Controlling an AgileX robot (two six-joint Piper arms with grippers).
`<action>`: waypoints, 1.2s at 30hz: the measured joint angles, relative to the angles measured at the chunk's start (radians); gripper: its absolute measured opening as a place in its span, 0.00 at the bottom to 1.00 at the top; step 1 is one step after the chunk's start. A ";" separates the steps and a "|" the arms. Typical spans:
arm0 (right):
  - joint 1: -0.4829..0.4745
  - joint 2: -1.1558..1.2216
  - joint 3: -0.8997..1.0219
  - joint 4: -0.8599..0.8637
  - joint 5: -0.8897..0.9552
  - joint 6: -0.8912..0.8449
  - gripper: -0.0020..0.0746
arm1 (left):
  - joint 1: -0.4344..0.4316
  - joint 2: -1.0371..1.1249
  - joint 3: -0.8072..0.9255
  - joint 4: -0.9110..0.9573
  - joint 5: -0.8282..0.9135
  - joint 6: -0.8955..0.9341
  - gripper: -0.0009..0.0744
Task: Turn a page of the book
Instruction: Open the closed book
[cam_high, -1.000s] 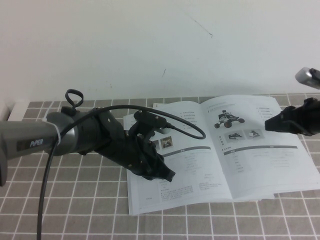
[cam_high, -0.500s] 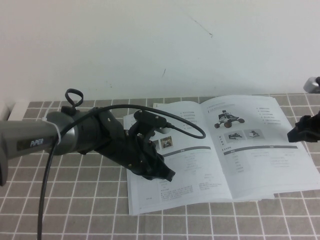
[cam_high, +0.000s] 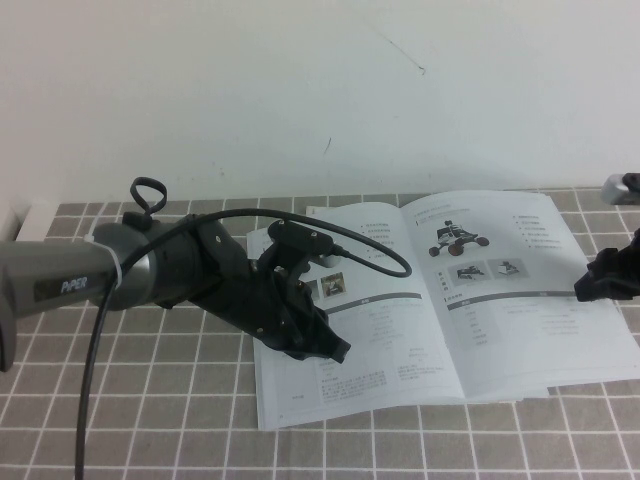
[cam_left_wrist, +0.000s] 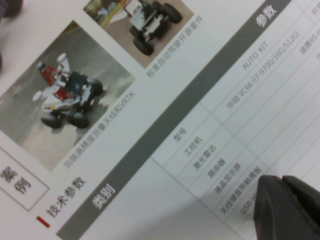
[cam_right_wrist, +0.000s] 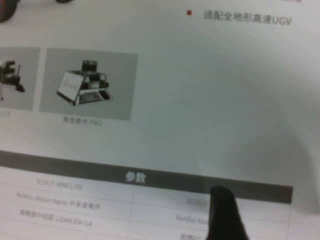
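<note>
Pressing book (cam_high: 430, 300): left gripper (cam_high: 335, 352).

— Book (cam_high: 430, 300)? Open flat on table (cam_high: 120, 400), spine running away from robot.
— Left gripper (cam_high: 335, 352)? Down on left-hand leaf, fingertip (cam_left_wrist: 287, 207) over table rows; two photos beyond tip.
— Right gripper (cam_high: 585, 290)? At outer edge of the page (cam_high: 510, 290), right of spine. Rover pic & two small photos lie left of jaws, twd spine.

Lab-like setup: bare white wall (cam_high: 300, 90), tiled tabletop (cam_high: 150, 400)
</note>
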 joint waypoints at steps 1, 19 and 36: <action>0.000 0.000 0.000 -0.007 -0.003 0.000 0.54 | 0.000 0.000 0.000 0.000 0.000 0.000 0.01; -0.002 0.026 -0.011 -0.045 0.002 0.000 0.54 | 0.000 0.000 0.000 0.000 0.000 0.006 0.01; -0.004 0.017 -0.012 0.357 0.152 -0.311 0.54 | 0.000 0.000 0.000 0.000 0.000 0.006 0.01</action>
